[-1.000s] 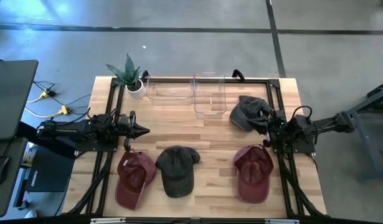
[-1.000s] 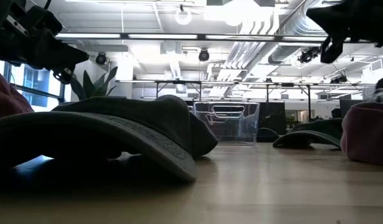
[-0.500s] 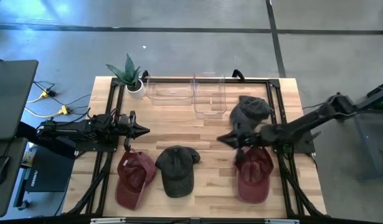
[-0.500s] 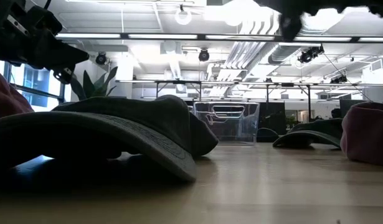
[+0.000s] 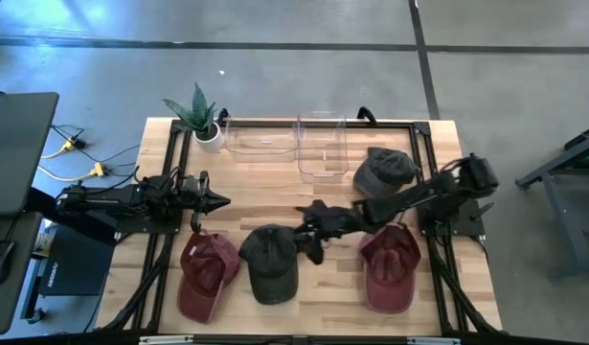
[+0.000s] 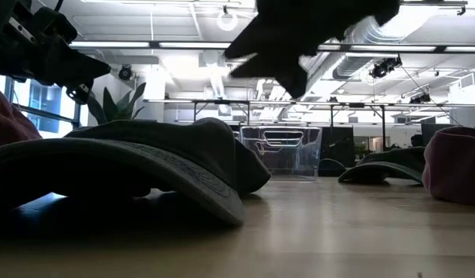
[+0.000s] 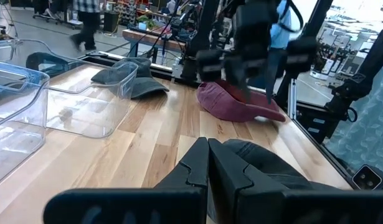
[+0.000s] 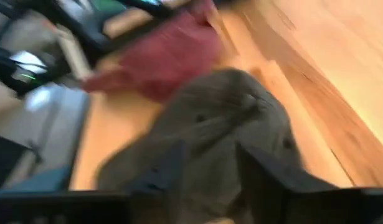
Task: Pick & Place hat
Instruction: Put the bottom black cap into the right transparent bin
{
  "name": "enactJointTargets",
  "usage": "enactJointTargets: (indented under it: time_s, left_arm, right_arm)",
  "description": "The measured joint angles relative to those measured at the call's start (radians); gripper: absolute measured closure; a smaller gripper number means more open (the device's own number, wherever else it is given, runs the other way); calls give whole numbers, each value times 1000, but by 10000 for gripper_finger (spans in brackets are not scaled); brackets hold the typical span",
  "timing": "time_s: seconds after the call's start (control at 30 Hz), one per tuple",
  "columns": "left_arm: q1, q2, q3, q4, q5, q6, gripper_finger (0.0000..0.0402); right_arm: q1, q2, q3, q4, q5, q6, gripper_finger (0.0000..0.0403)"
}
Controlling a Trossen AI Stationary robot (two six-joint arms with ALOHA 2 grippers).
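Four hats lie on the wooden table: a red cap (image 5: 206, 273) at the near left, a dark grey cap (image 5: 272, 261) in the middle, a red cap (image 5: 390, 270) at the near right and a grey cap (image 5: 383, 172) at the far right. My right gripper (image 5: 308, 228) is open and hangs over the right side of the dark grey cap (image 8: 222, 118), well above it in the low view (image 6: 299, 38). My left gripper (image 5: 217, 201) waits at the left, shut, above the table (image 7: 207, 163).
Two clear plastic containers (image 5: 260, 141) (image 5: 323, 149) stand at the far edge, with a potted plant (image 5: 200, 117) at the far left corner. Black frame rails (image 5: 174, 172) run along both table sides. Bare wood lies between the containers and the caps.
My right arm has reached out from the table's right edge toward the left, carrying its gripper from beside the far grey cap to over the dark grey cap in the middle. Its fingers have parted on the way. No hat has moved.
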Motion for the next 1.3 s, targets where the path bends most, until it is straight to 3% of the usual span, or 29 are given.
enactJointTargets:
  time_s: [0.13,0.23,0.4,0.53,0.7,0.93,0.97,1.17,1.3]
  left_arm:
    - [0,0,0,2,0,0,401]
    - [0,0,0,2,0,0,401]
    - [0,0,0,2,0,-8,401]
    - [0,0,0,4,0,-12,401]
    - [0,0,0,25,5,-12,401]
    - [0,0,0,150,83,-27,401]
    - [0,0,0,185,106,-27,401]
    - [-1,18,2,454,241,-15,401]
    - [-1,71,3,621,294,20,401]
  right_arm:
    - [-46,121,165,-190,-27,8,175]
    - [-71,203,250,-236,-80,-3,144]
    - [-100,299,331,-314,-121,19,139]
    - [-115,332,332,-320,-216,-6,147]
    - [-109,338,316,-301,-263,-35,194]
    - [-107,315,315,-255,-324,-105,377]
    - [-107,301,315,-244,-334,-128,388]
    - [-81,121,315,-243,-273,-251,365]
    - [-33,-27,315,-253,-93,-412,394]
